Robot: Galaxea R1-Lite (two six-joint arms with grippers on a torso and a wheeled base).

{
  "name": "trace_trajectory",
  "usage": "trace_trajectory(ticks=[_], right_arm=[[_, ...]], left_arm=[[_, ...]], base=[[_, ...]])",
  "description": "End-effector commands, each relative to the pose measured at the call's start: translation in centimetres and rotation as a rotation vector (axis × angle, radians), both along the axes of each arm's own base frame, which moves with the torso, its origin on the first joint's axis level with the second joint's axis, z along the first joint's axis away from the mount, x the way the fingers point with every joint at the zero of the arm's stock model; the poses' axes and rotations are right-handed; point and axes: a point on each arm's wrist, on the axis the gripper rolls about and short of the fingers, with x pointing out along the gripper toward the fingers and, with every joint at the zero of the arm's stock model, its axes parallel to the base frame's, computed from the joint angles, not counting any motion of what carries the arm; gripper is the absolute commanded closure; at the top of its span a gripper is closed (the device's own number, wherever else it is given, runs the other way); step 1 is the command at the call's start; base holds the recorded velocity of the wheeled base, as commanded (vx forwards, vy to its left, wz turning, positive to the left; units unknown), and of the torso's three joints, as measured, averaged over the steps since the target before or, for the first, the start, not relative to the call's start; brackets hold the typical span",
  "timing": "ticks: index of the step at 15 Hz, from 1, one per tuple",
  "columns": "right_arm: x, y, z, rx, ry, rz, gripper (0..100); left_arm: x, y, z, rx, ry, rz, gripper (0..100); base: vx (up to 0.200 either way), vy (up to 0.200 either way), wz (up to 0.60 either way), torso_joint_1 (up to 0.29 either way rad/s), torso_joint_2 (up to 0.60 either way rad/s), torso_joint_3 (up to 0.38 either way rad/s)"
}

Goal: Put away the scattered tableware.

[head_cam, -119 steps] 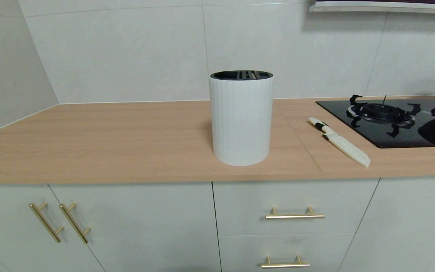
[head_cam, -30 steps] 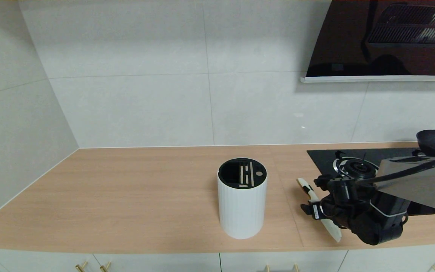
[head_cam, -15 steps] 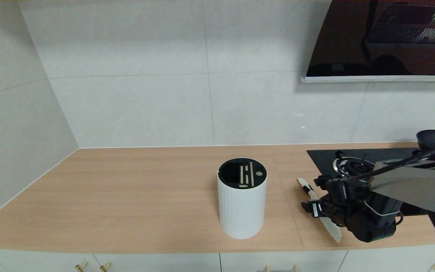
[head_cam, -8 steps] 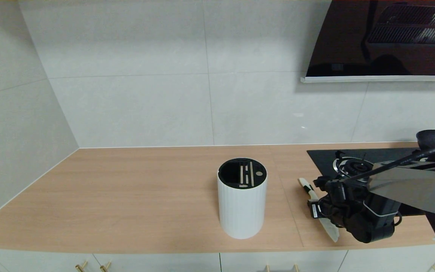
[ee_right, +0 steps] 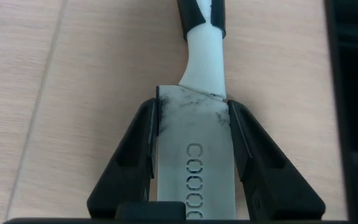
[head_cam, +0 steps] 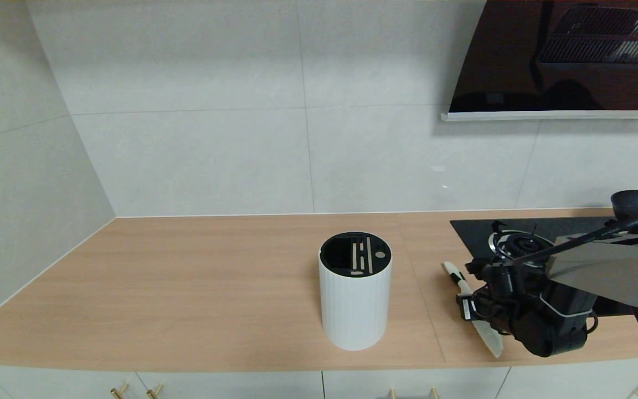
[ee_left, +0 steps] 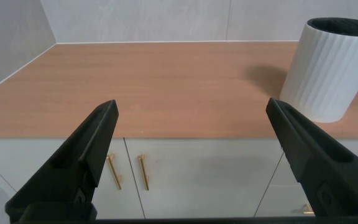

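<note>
knife (head_cam: pixel 454 274) is down at the desk (head_cam: pixel 214 288), between holder (head_cam: pixel 355 293) and stove (head_cam: pixel 474 233), its blade clamped by the right hand (ee_right: pixel 193 115). left hand (ee_left: pixel 191 112) hangs open before the desk's front edge.
</note>
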Motion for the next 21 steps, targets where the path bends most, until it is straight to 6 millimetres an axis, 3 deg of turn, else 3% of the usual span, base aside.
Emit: trace_trajectory(ticks=[1, 6, 8, 10, 11, 12, 13, 16, 18, 20, 21], right_arm=[[-1.2, 0.2, 3.9, 0.023, -0.063, 0.003, 100], [-5.4, 3.0, 13.2, 0.088, -0.221, 0.092, 100], [-7.4, 3.8, 16.2, 0.116, -0.259, 0.128, 100], [-9.3, 4.2, 19.9, 0.145, -0.323, 0.158, 100], [-9.4, 4.3, 20.6, 0.152, -0.339, 0.164, 100], [-9.3, 4.7, 21.6, 0.158, -0.354, 0.175, 100], [-9.3, 5.9, 23.0, 0.17, -0.375, 0.208, 100], [-9.2, 8.8, 25.8, 0.199, -0.41, 0.289, 100], [-10.1, 10.8, 26.9, 0.217, -0.415, 0.349, 100], [-11.5, 13.0, 26.9, 0.218, -0.419, 0.376, 100], [-12.1, 13.7, 26.8, 0.217, -0.418, 0.388, 100]], left_arm=[[0.0, 0.0, 0.0, 0.0, 0.0, 0.001, 0], [-0.1, 0.0, 0.6, -0.003, -0.033, 0.001, 0], [-1.1, -0.1, 3.7, -0.039, -0.138, -0.044, 0], [0.0, -0.2, 8.5, -0.054, -0.026, -0.134, 0], [0.7, -0.2, 9.6, -0.048, 0.003, -0.147, 0], [2.6, -0.4, 11.9, -0.029, 0.057, -0.196, 0], [6.4, -0.6, 15.0, -0.031, 0.145, -0.259, 0], [15.0, -1.7, 18.7, -0.054, 0.225, -0.331, 0], [20.2, -4.4, 18.7, -0.166, 0.253, -0.435, 0], [24.0, -8.6, 17.3, -0.303, 0.275, -0.551, 0], [24.9, -9.7, 16.6, -0.343, 0.286, -0.574, 0]], base=[[0.0, 0.0, 0.0, 0.0, 0.0, 0.0], [0.0, 0.0, 0.0, 0.0, 0.0, 0.0], [0.0, 0.0, 0.0, 0.0, 0.0, 0.0], [0.0, 0.0, 0.0, 0.0, 0.0, 0.0], [0.0, 0.0, 0.0, 0.0, 0.0, 0.0], [0.0, 0.0, 0.0, 0.0, 0.0, 0.0], [0.0, 0.0, 0.0, 0.0, 0.0, 0.0], [0.0, 0.0, 0.0, 0.0, 0.0, 0.0], [0.0, 0.0, 0.0, 0.0, 0.0, 0.0], [0.0, 0.0, 0.0, 0.0, 0.0, 0.0], [0.0, 0.0, 0.0, 0.0, 0.0, 0.0]])
